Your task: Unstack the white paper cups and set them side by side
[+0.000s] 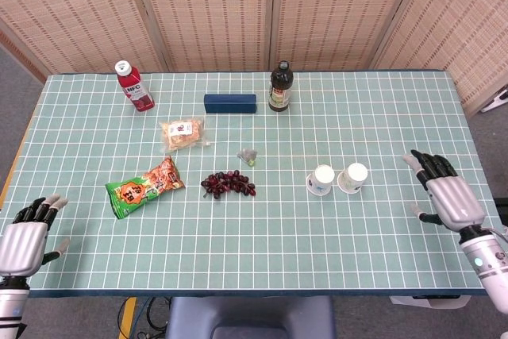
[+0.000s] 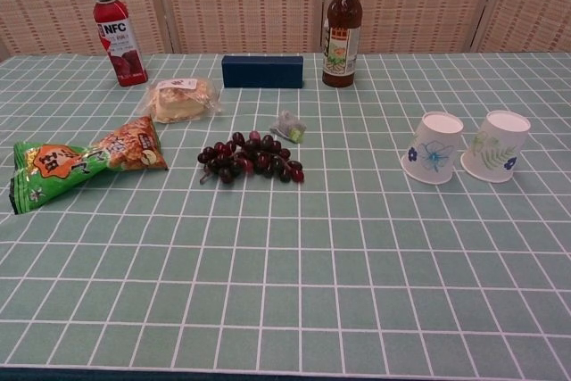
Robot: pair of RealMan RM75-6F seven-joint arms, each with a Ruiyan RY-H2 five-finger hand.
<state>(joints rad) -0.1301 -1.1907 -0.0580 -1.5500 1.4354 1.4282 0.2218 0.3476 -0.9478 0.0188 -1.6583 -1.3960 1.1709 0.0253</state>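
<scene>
Two white paper cups stand upside down next to each other on the right half of the table: one with a blue flower print [image 1: 321, 179] [image 2: 434, 148] and one with a green leaf print [image 1: 354, 177] [image 2: 497, 146]. They are close, almost touching. My right hand [image 1: 446, 195] hangs open near the table's right edge, well clear of the cups, fingers spread and empty. By the front left corner my left hand [image 1: 24, 239] is open and empty too. Neither hand shows in the chest view.
A red juice bottle [image 1: 135, 85], a dark sauce bottle [image 1: 279, 86], a blue box [image 1: 230, 103], a wrapped pastry [image 1: 183, 133], an orange-green snack bag [image 1: 144, 186], a bunch of grapes [image 1: 228, 184] and a small wrapped sweet [image 1: 248, 156] lie across the table.
</scene>
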